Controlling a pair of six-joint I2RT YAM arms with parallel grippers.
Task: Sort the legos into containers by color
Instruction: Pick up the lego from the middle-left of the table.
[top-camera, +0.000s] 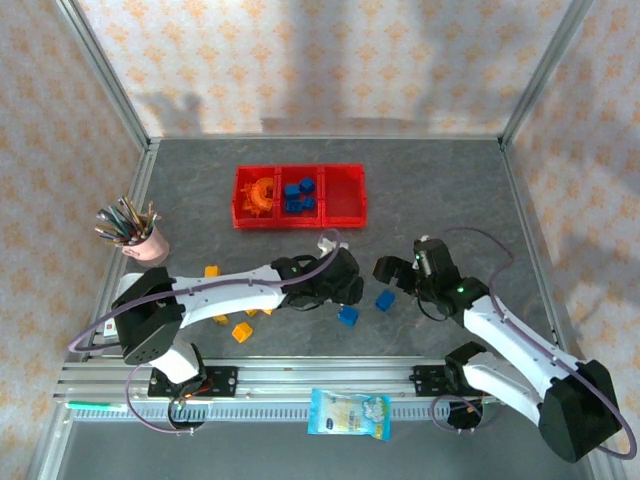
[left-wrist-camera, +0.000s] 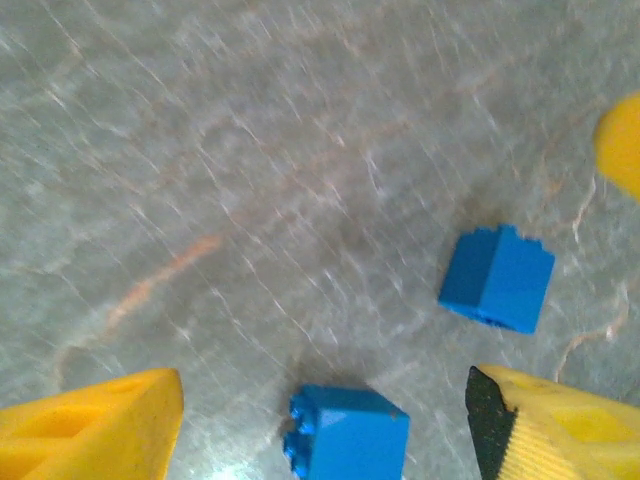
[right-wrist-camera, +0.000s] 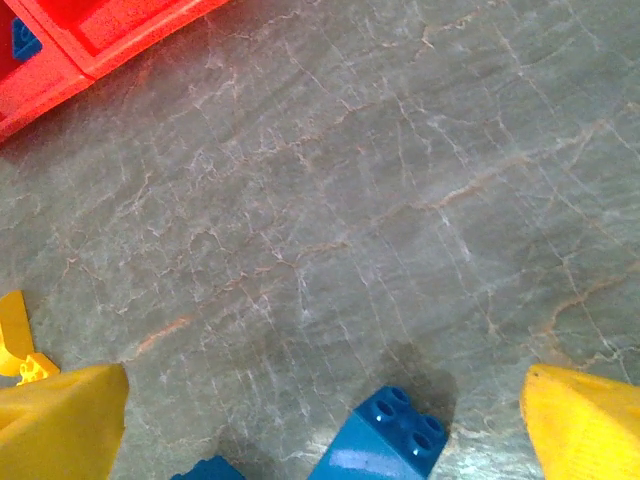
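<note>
**Q:** Top view, fingers?
**A:** I can't judge the spread here. My left gripper (top-camera: 350, 290) is low over the grey marbled table (top-camera: 450, 180), arm stretched toward 3 o'clock. My right gripper (top-camera: 393, 270) faces it, arm reaching toward 10 o'clock. Two blue cubes (top-camera: 347, 316) lie just below them. The containers (top-camera: 345, 195) are at 12 o'clock; the walls are patterned.

**Q:** Left wrist?
**A:** The fingers (left-wrist-camera: 100, 420) are spread wide and grip nothing. One blue cube (left-wrist-camera: 350, 435) sits between them at 6 o'clock, untouched.

**Q:** Right wrist?
**A:** The fingertips (right-wrist-camera: 585, 430) are also wide apart and empty. A blue brick (right-wrist-camera: 385, 440) sits between them at 6 o'clock, with the bins at 11.
</note>
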